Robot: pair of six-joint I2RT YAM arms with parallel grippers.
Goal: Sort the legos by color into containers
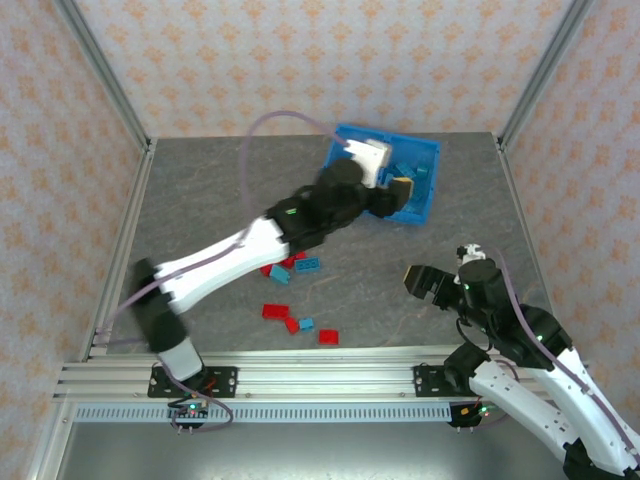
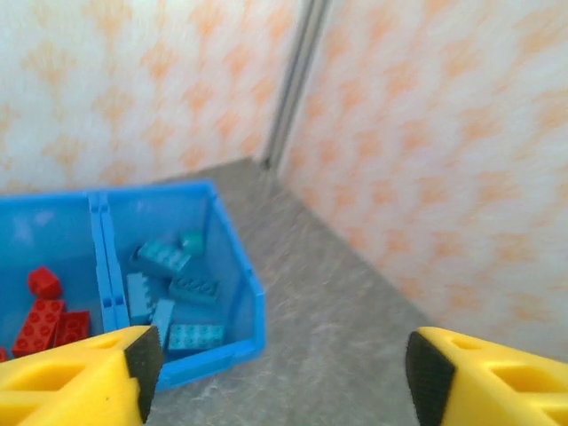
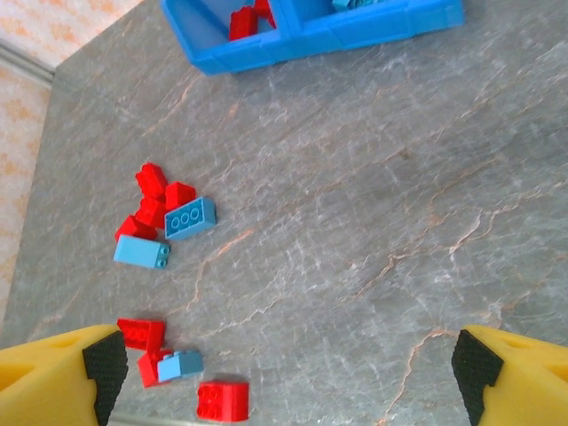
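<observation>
Top external: high above the near edge, looking down on the whole table [image 1: 200, 200]. Left wrist: close over the blue bin [image 2: 235, 302], facing the wall corner [image 2: 297, 80]. Right wrist: farther back, looking steeply down at loose bricks [image 3: 189, 218]. Shared by all three: the bin.

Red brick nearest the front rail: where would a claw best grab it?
Probably from straight above, pinching the red brick across two opposite side walls: it lies low on the table, slightly apart from its neighbours, so those sides look free.
</observation>
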